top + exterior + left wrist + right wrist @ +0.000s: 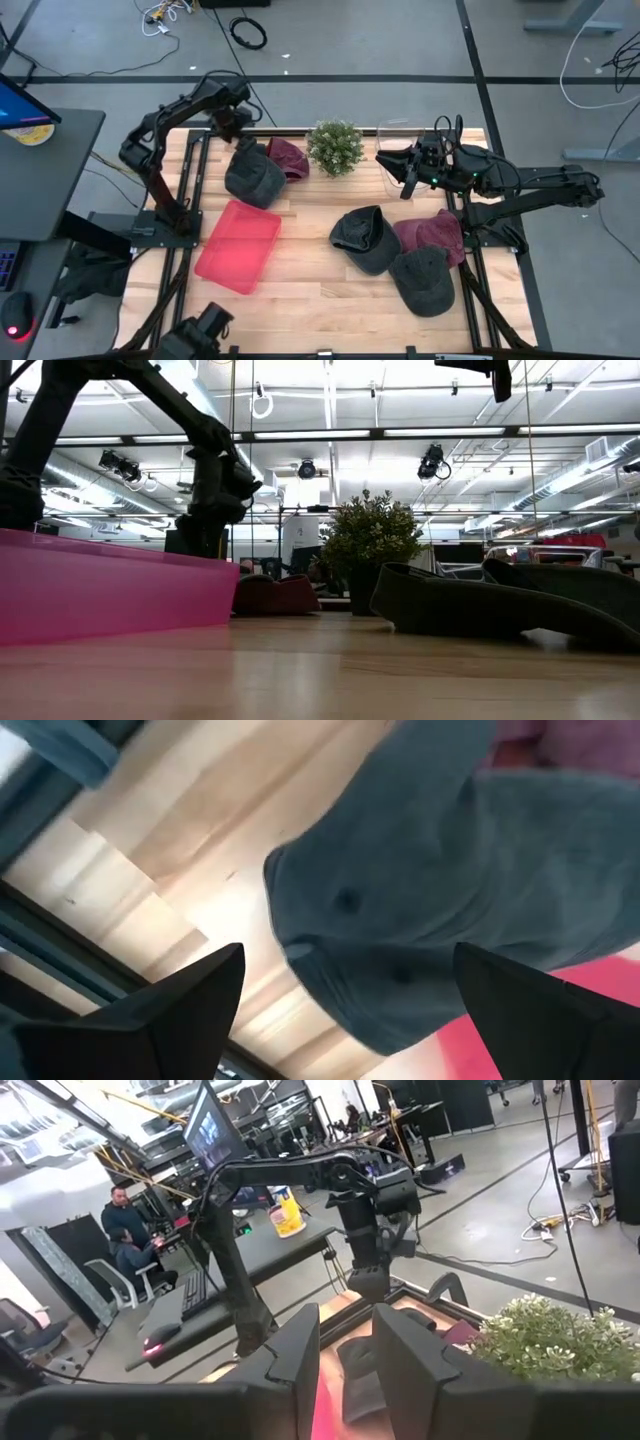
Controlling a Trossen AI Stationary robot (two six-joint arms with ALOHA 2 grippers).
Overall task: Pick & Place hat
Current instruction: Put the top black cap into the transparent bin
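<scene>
A dark grey hat [255,175] lies on the table at the far left, with a maroon hat [290,158] beside it. My left gripper [228,128] hangs just above the grey hat's far-left edge, pointing down. In the left wrist view it [345,980] is open, with the grey hat [430,890] below and between its fingers, not touching. My right gripper [400,178] waits high over the far right, pointing level toward the left. Its fingers [345,1360] stand a narrow gap apart with nothing between them.
A pink tray [238,243] lies near the grey hat on its near side. A potted plant [335,147] stands at the far middle. Three more hats lie at the right: dark [365,238], maroon [432,235] and dark [425,280]. Bare wood runs along the near edge.
</scene>
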